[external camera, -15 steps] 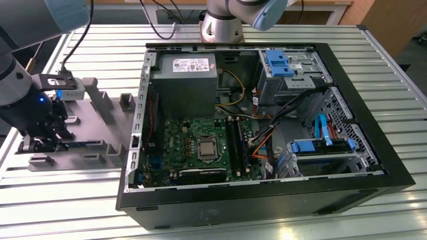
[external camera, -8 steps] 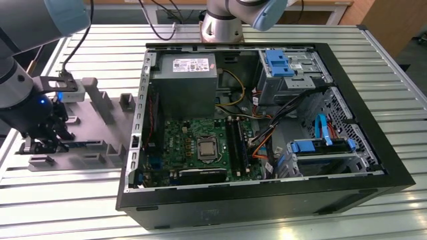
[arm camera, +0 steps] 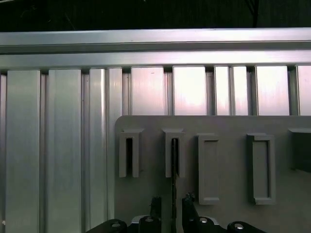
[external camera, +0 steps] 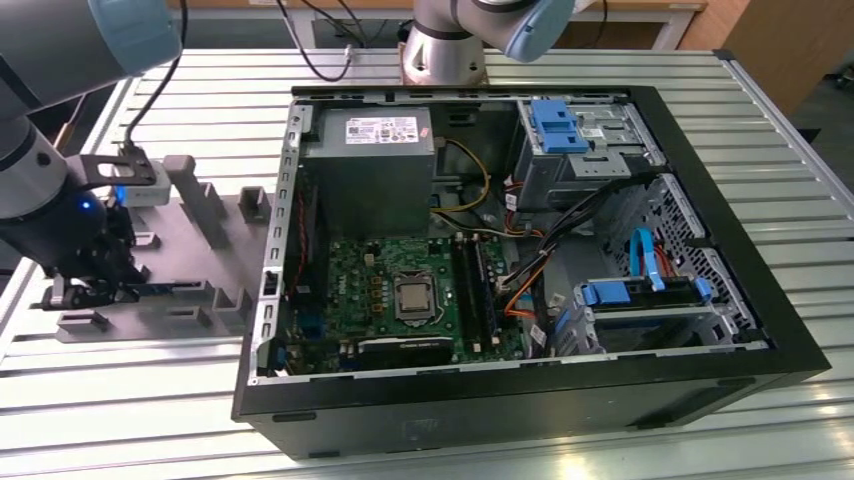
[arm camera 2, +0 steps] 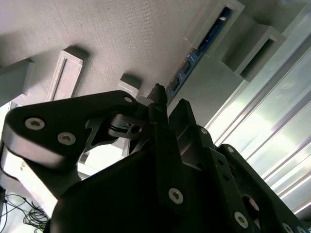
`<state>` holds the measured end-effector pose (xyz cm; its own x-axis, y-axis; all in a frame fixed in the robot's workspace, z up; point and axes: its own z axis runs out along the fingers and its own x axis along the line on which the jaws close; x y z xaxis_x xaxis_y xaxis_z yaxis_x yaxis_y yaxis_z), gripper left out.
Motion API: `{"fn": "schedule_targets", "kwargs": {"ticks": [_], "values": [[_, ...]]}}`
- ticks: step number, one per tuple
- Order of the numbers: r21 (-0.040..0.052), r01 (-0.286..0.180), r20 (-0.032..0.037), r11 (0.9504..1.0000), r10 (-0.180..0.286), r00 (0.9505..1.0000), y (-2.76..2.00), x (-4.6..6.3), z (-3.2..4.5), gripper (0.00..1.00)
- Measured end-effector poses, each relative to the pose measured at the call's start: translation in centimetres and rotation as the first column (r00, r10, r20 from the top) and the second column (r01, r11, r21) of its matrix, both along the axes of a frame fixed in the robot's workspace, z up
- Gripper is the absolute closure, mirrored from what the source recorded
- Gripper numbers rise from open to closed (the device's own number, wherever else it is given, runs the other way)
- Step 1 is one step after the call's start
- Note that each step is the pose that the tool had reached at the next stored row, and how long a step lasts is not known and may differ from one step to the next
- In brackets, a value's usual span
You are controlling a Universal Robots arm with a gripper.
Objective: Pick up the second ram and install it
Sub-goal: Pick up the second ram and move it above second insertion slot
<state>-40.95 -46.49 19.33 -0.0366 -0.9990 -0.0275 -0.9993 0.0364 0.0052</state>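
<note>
The slatted aluminium table (external camera: 134, 400) carries everything. Well away from the jaws, toward the exterior view's right, stands the open computer case (external camera: 534, 405), with the green motherboard (external camera: 360, 290) lying flat inside it. Directly beneath the jaws is the grey fixture plate (external camera: 200, 300), seen in both wrist views (arm camera: 228, 170) (arm camera 2: 121, 39) with raised slotted holders moulded on it. The arm (external camera: 34, 170) comes down over this plate at the exterior view's left, and its black gripper (external camera: 94, 292) sits low, close to the plate surface.

In the first wrist view the gripper (arm camera: 172, 200) has its jaws set narrowly apart, and its fingertips (arm camera: 155, 203) stand on either side of a thin dark line. That line is the second ram (arm camera: 173, 182), seen edge-on. It stands on its long edge in a narrow holder (arm camera: 174, 155) and runs from that holder back into the gap between the jaws. A sliver of space shows on each side of the stick, so the jaws bracket it without visibly pressing on it.

In the second wrist view the gripper (arm camera 2: 170, 97) points along the same stick. The second ram (arm camera 2: 206, 41) shows as a blue strip seated in its grey channel, its near end right at the fingertips (arm camera 2: 158, 92). A second narrow holder (arm camera: 129, 155) stands just beside the jaws' line.
</note>
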Motion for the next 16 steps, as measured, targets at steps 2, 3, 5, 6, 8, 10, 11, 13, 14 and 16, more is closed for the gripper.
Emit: {"fn": "schedule_targets", "kwargs": {"ticks": [2, 3, 5, 6, 8, 10, 11, 13, 14, 16], "values": [[0.0, 0.0, 0.0, 1.0, 0.0, 1.0, 0.0, 0.0, -0.04, 0.7], [0.0, 0.0, 0.0001, 1.0, 0.0, 1.0, 0.0, 0.0, -0.05, 0.7], [0.0001, 0.0, 0.0001, 1.0, 0.0, 1.0, 0.0, 0.0, -0.09, 0.7], [0.0001, 0.0, 0.0001, 1.0, 0.0, 1.0, 0.0, 0.0, -0.11, 0.72], [0.0001, 0.0, 0.0001, 1.0, 0.0, 1.0, 0.0, 0.0, -0.16, 0.72], [0.0001, 0.0, 0.0001, 1.0, 0.0, 1.0, 0.0, 0.0, -0.2, 0.79], [0.0001, 0.0, 0.0001, 1.0, 0.0, 1.0, 0.0, 0.0, -0.23, 0.79], [0.0001, 0.0, 0.0002, 1.0, 0.0, 1.0, 0.0, 0.0, -0.29, 0.79], [0.0002, 0.0, 0.0003, 1.0, 0.0, 1.0, 0.0, 0.0, -0.34, 0.79], [0.0, 0.0, 0.0, 1.0, 0.0, 1.0, 0.0, 0.0, -0.41, 0.79]]}}
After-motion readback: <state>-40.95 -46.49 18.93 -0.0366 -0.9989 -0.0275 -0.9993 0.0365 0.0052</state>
